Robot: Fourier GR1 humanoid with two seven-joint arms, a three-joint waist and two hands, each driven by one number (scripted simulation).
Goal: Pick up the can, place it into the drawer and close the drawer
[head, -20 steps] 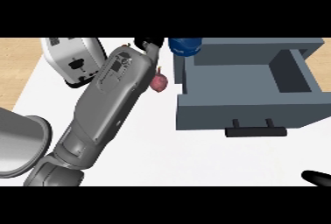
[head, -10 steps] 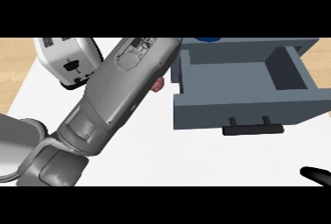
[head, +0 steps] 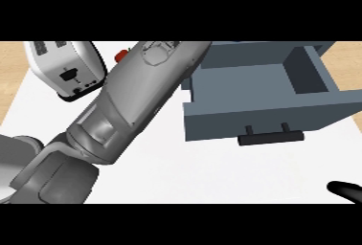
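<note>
The grey drawer (head: 268, 117) stands pulled open at the right, with a dark handle (head: 271, 139) on its front and nothing visible inside. My left forearm (head: 134, 100) runs from the lower left up to the picture's top edge beside the drawer's left wall. Its hand lies beyond that edge and is hidden. The can shows nowhere in this view. Only a black fingertip of my right hand (head: 346, 191) shows at the lower right corner, well below the drawer.
A white toaster (head: 67, 67) stands at the upper left on the white counter (head: 212, 172). A small red thing (head: 120, 55) peeks out between the toaster and my left forearm. Wooden surface shows past the counter's left edge.
My left forearm has stretched farther up and to the right along the drawer's left side. The left hand and the blue can seen at the top earlier have passed out of view.
</note>
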